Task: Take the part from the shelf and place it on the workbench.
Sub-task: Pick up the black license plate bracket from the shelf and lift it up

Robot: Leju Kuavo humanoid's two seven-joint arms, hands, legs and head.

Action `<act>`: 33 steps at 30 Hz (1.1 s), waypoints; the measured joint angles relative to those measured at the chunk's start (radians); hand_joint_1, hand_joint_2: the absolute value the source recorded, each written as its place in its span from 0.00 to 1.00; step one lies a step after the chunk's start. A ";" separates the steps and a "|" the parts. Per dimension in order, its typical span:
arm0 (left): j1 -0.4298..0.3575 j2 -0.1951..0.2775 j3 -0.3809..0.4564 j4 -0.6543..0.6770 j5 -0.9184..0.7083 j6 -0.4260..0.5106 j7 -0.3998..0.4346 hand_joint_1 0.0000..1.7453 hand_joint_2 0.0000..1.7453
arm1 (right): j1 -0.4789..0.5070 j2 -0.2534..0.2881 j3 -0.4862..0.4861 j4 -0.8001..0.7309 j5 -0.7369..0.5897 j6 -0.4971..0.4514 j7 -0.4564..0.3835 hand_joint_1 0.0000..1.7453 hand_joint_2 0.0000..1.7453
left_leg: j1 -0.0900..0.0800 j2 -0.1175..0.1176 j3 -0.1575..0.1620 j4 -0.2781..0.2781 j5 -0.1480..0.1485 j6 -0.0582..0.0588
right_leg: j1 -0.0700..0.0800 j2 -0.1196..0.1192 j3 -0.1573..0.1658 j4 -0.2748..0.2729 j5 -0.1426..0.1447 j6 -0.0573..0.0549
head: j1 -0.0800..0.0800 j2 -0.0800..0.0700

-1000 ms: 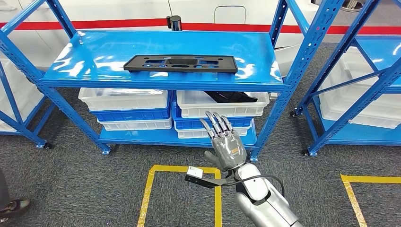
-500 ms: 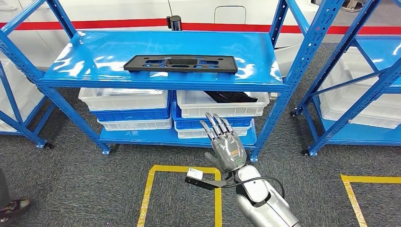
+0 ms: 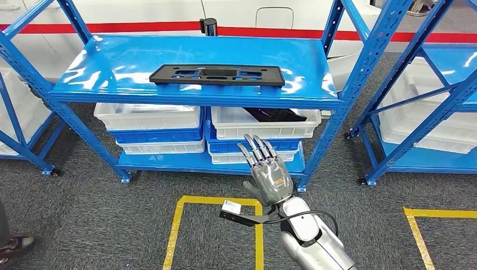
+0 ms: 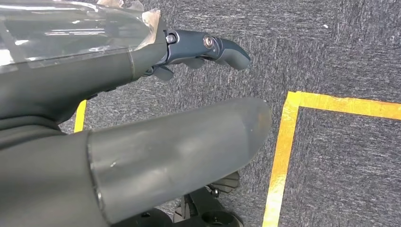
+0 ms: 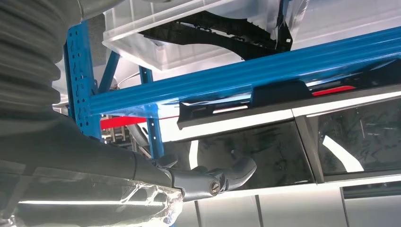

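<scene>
A long flat black part (image 3: 216, 74) with several cut-outs lies on the top board of the blue shelf (image 3: 112, 62), near its front edge. My right hand (image 3: 269, 169) is raised in front of the shelf, below that board and a little right of the part's middle, with fingers straight and apart and nothing in it. The right wrist view looks up at the part's (image 5: 279, 94) black edge over the blue shelf rim, beyond my dark fingers (image 5: 222, 177). My left hand (image 4: 142, 118) hangs over grey carpet, fingers loosely out, holding nothing.
White and blue bins (image 3: 149, 121) are stacked on the lower shelf; one white bin (image 3: 264, 121) holds another black part. A second blue shelf (image 3: 427, 84) stands at the right. Yellow floor tape (image 3: 216, 202) marks a square under my arm. A person's shoe (image 3: 14, 244) is at the left.
The whole picture has shifted slightly, so the camera has moved a little. My right hand stays raised in about the same place, fingers still spread.
</scene>
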 joint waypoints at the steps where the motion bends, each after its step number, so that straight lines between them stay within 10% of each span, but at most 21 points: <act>1: 0.000 0.000 0.000 0.000 0.000 0.000 -0.002 0.00 0.00 | 0.001 0.000 -0.002 -0.003 0.001 0.000 0.000 0.00 1.00 | 0.003 0.001 0.004 -0.010 0.006 0.007 | 0.002 0.000 -0.007 0.011 -0.005 0.000 | 0.001 0.000; 5: 0.000 -0.003 -0.001 0.000 -0.002 0.000 -0.004 0.00 0.00 | 0.018 -0.005 -0.011 -0.006 0.002 -0.001 0.000 0.00 1.00 | 0.008 0.003 0.009 -0.025 0.015 0.018 | 0.006 0.000 -0.134 0.239 -0.087 -0.013 | 0.005 0.000; 7: 0.000 -0.003 -0.001 0.000 -0.004 -0.001 -0.004 0.00 0.00 | 0.031 -0.009 -0.015 -0.006 0.004 -0.001 0.000 0.00 1.00 | 0.007 0.001 0.011 -0.023 0.011 0.016 | 0.006 0.000 -0.167 0.283 -0.083 -0.005 | 0.005 0.000; 11: -0.001 -0.005 -0.002 0.000 -0.007 -0.003 -0.004 0.00 0.00 | 0.036 -0.013 -0.021 -0.009 0.006 -0.001 0.000 0.00 1.00 | 0.005 0.000 0.018 -0.003 -0.016 -0.003 | 0.006 -0.003 -0.068 0.053 0.026 0.013 | 0.005 0.000; 16: -0.006 -0.005 -0.002 0.000 -0.009 -0.002 -0.004 0.00 0.00 | 0.040 -0.013 -0.024 -0.017 0.013 -0.002 0.001 0.00 1.00 | 0.012 0.001 0.007 0.023 -0.042 -0.028 | 0.007 0.003 -0.053 0.022 0.022 -0.018 | 0.000 0.000; 21: -0.007 -0.004 -0.002 0.000 -0.010 -0.001 -0.005 0.00 0.00 | 0.041 -0.010 -0.024 -0.020 0.017 -0.001 0.001 0.00 1.00 | 0.035 0.001 -0.156 0.297 -0.137 -0.063 | 0.003 0.004 -0.043 0.021 0.013 -0.039 | -0.004 0.000; 23: -0.006 -0.004 -0.002 0.000 -0.011 0.000 -0.005 0.00 0.00 | 0.042 -0.009 -0.024 -0.020 0.017 -0.001 0.001 0.00 1.00 | 0.040 0.001 -0.180 0.284 -0.086 -0.064 | 0.004 0.007 -0.038 0.020 0.009 -0.040 | -0.004 0.000; 26: -0.008 -0.002 -0.002 0.000 -0.012 0.000 -0.004 0.00 0.00 | 0.041 -0.008 -0.024 -0.021 0.017 -0.001 0.001 0.00 1.00 | 0.038 0.001 -0.113 0.089 0.035 -0.050 | 0.006 0.011 -0.026 0.018 0.002 -0.035 | -0.003 0.000; 33: -0.013 -0.003 -0.002 0.000 -0.017 0.001 -0.003 0.00 0.00 | 0.039 -0.008 -0.028 -0.027 0.018 -0.001 0.001 0.00 1.00 | 0.027 0.001 -0.073 0.000 0.061 -0.011 | 0.012 0.007 -0.056 0.072 -0.027 -0.009 | 0.000 0.000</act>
